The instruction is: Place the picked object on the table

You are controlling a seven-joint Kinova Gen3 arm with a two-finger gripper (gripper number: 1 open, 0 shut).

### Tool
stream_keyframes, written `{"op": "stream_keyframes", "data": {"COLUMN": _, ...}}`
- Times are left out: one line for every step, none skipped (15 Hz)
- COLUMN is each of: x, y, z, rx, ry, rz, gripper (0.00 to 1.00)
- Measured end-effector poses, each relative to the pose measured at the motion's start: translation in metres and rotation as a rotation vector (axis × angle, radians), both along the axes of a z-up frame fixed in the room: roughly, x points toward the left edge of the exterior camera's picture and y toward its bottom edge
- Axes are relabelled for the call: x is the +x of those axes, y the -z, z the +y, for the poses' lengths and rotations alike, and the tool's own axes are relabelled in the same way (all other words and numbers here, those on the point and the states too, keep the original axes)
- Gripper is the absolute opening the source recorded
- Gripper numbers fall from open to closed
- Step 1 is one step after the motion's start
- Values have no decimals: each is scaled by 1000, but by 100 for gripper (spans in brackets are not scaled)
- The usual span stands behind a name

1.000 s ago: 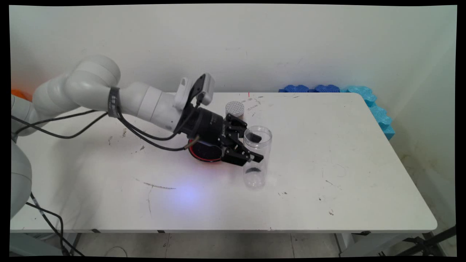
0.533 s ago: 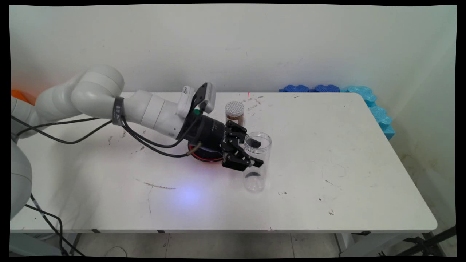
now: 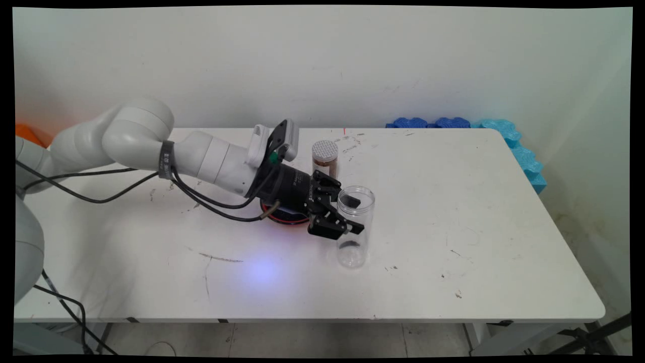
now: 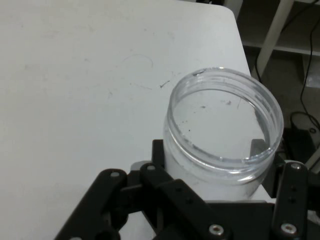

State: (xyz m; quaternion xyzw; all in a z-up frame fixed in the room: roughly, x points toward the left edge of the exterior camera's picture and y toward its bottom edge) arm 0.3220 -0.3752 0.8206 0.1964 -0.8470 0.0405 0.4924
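Gripper (image 3: 351, 215) clamped around the clear, open-topped plastic jar (image 3: 354, 226), one finger either side of its upper wall; from my hand view the jar (image 4: 222, 137) sits squarely between my fingers, mouth open, nothing inside that I can make out.

Jar upright, near the middle of the white table (image 3: 453, 212), its base down at the surface or just off it; contact unclear.

Change over the last second: my wrist and forearm have sunk lower and the jar has come down and slightly toward me with them. Grip unchanged throughout. I read this as lowering a held jar.

Just behind my hand: round black dish with a red rim (image 3: 282, 218), mostly hidden by me. Further back, small brown-filled jar with a white mesh-patterned lid (image 3: 324, 156), standing apart. Blue foam blocks (image 3: 509, 138) along the far right edge.
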Motion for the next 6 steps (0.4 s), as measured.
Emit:
{"op": "stream_keyframes", "data": {"x": 0, "y": 1, "z": 0, "rx": 1, "ry": -1, "rz": 0, "gripper": 0}}
{"op": "stream_keyframes", "data": {"x": 0, "y": 2, "z": 0, "rx": 2, "ry": -3, "rz": 1, "gripper": 0}}
{"op": "stream_keyframes", "data": {"x": 0, "y": 3, "z": 0, "rx": 3, "ry": -5, "rz": 2, "gripper": 0}}
{"op": "stream_keyframes", "data": {"x": 0, "y": 3, "z": 0, "rx": 3, "ry": -7, "rz": 4, "gripper": 100}}
{"op": "stream_keyframes", "data": {"x": 1, "y": 4, "z": 0, "rx": 3, "ry": -8, "rz": 5, "gripper": 100}}
{"op": "stream_keyframes", "data": {"x": 1, "y": 4, "z": 0, "rx": 3, "ry": -9, "rz": 6, "gripper": 100}}
